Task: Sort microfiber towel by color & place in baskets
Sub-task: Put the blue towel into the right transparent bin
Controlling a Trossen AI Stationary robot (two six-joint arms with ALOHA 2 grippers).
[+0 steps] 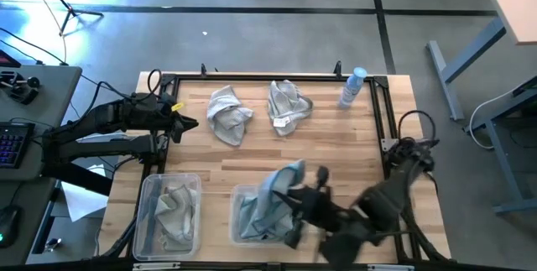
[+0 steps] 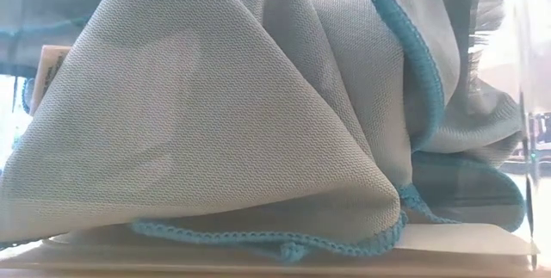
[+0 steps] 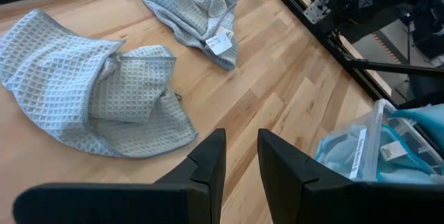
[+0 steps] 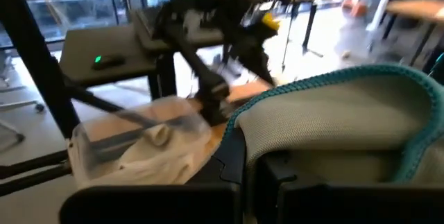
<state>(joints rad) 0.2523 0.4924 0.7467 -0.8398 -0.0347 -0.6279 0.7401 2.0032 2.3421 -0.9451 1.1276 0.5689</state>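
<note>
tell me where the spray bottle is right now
In the high view the spray bottle lies at the table's far right corner, just right of a grey towel.

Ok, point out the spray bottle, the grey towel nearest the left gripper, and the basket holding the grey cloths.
spray bottle [image 1: 351, 88]: high view, on its pale blue body.
grey towel [image 1: 228, 115]: high view, on its crumpled middle.
basket [image 1: 148, 189]: high view, on its clear left rim.

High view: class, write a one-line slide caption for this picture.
Right gripper lowers a teal-edged towel into the right basket; two grey towels wait on the table.
</note>
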